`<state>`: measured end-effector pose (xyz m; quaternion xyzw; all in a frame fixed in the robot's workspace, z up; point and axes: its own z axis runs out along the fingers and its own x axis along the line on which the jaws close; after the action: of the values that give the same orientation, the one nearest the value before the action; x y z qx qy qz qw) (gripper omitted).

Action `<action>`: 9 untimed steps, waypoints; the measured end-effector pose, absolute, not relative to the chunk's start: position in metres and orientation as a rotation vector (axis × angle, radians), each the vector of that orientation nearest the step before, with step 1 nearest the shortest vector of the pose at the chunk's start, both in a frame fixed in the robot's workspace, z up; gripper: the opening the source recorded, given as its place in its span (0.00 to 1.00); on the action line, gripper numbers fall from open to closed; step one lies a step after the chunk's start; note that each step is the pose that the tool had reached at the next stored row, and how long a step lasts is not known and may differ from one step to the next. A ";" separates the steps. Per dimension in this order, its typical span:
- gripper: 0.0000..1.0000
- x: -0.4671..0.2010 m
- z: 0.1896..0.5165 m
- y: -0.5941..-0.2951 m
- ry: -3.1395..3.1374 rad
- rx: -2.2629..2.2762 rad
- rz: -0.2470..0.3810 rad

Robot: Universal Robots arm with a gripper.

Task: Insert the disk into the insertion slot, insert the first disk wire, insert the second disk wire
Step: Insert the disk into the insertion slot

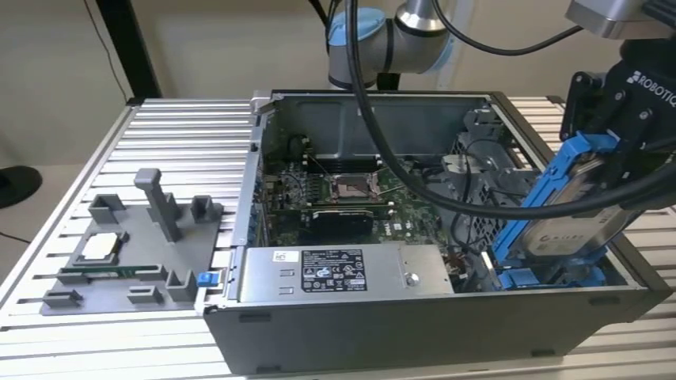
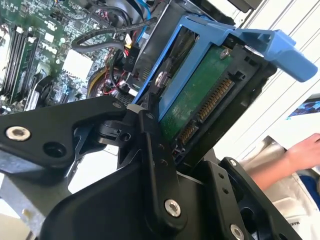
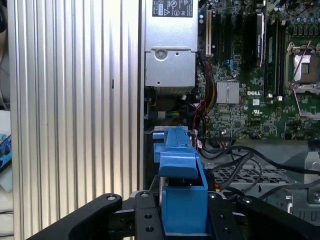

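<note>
1. the disk [image 1: 568,231], clipped in its blue frame [image 3: 182,197], is being held tilted, with its lower end at the slot [image 1: 533,279], at the exterior view's right of the case [image 1: 423,336]; seating cannot be told.
2. it is being judged stiff, fairly heavy and shock-fragile; the bare circuit board [image 2: 186,109] and connector [image 2: 216,100] are best left untouched.
3. it is being clamped across its thickness by the gripper [image 1: 610,170], its fingers [image 2: 152,145] closed on it.
4. a person's hand [image 2: 304,150] is being seen nearby, outside the case.

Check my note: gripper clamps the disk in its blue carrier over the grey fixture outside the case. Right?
Wrong place. In the exterior view the gripper clamps the disk in its blue carrier over the insertion slot inside the case.
</note>
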<state>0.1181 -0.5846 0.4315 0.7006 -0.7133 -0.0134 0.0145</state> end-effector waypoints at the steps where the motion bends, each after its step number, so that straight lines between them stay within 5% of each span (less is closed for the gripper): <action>1: 0.00 0.118 0.431 -0.585 -2.221 2.181 -0.042; 9: 0.00 0.123 0.425 -0.584 -2.221 2.180 -0.041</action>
<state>0.1229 -0.5840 0.4252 0.7004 -0.7135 -0.0132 0.0146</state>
